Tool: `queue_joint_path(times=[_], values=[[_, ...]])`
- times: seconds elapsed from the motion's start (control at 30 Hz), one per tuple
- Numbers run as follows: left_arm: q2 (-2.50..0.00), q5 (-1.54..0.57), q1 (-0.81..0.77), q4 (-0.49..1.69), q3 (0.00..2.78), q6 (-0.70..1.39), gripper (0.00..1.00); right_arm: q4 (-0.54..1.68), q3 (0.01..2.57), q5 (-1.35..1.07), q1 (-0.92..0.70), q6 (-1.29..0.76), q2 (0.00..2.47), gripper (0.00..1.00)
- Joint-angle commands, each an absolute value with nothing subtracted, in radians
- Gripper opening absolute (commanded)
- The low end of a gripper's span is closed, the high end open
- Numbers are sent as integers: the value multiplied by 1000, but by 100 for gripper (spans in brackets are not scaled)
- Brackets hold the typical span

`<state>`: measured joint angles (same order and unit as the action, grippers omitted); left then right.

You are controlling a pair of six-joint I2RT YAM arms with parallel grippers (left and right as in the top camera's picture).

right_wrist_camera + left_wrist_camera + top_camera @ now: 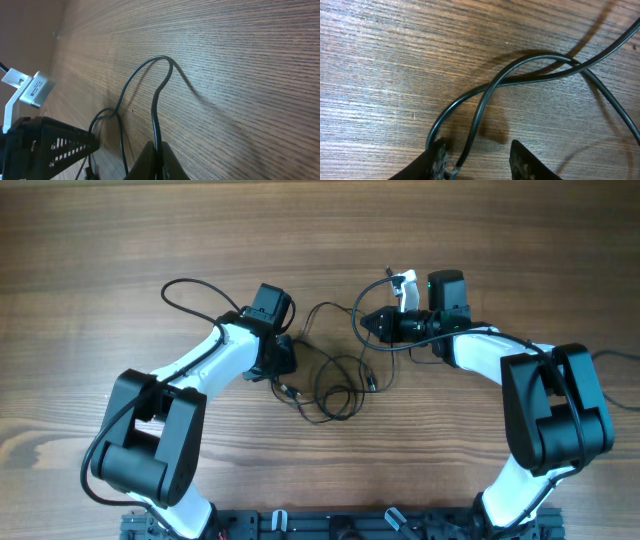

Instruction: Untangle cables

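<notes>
At right claw [158, 152] — cables [154, 110] pinched, trailing toward left arm [205, 358].

2 arms [200, 365] [490, 355], 1 cable tangle [338, 380]

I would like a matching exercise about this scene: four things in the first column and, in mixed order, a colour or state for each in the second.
Things:
1. left gripper
2. right gripper
3. cables
4. table

Colour or state:
a. brown wood
b. jaws apart
c. black, looped
d. closed on a cable

Pairs: 1-b, 2-d, 3-c, 4-a.
</notes>
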<state>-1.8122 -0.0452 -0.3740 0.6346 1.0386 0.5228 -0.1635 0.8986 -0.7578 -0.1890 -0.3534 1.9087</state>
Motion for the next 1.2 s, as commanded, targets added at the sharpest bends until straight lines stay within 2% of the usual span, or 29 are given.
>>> queue_joint_path(times=[0.0, 0.13, 0.17, 0.3, 0.4, 0.67, 0.9, 1.03, 1.17], values=[[-1820, -25, -376, 634, 1028, 532, 32, -163, 903, -748, -192, -337, 1900, 4], [-1820, -59, -388, 580, 1002, 533, 6, -163, 903, -749, -192, -337, 1900, 4], [-1820, -62, -392, 559, 991, 533, 4, -162, 903, -749, -192, -337, 1900, 4], [-1815, -62, -393, 561, 983, 532, 4, -155, 903, -749, -192, -337, 1899, 4], [-1762, -62, -339, 660, 1021, 532, 4, -147, 904, -749, -181, -332, 1855, 4], [-1624, -62, -152, 732, 1036, 532, 4, -130, 904, -628, -76, -338, 1427, 4], [-1625, -53, -31, 750, 1032, 532, 4, -6, 904, -282, 109, -340, 1016, 4], [-1625, -28, 38, 754, 1032, 533, 4, 122, 904, -115, 242, -340, 888, 4], [-1625, 25, 113, 765, 1032, 572, 4, 219, 904, -98, 356, -340, 857, 4]])
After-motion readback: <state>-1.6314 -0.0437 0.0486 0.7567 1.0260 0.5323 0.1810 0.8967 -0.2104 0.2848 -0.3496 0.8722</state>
